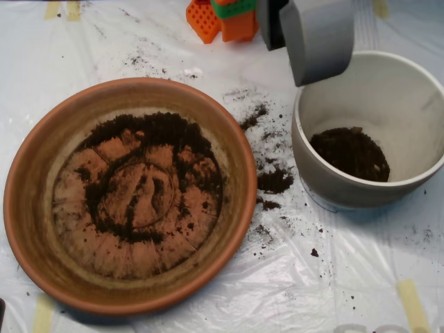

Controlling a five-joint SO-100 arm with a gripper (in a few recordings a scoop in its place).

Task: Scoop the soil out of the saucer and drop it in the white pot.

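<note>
The terracotta saucer [31, 180] fills the left half of the overhead view. Dark soil [156, 132] lies thinly across its floor, thickest along the far side, with bare clay showing through. The white pot [409, 90] stands at the right with a mound of soil [350, 152] on its bottom. My grey scoop [318, 38] hangs above the pot's far-left rim, between saucer and pot, its two shells partly open. Whether it carries soil is hidden.
Spilled soil [274, 180] is scattered on the clear plastic sheet between saucer and pot. The arm's orange and green parts [225, 17] sit at the top edge. Tape strips [413, 305] hold the sheet down at the lower right.
</note>
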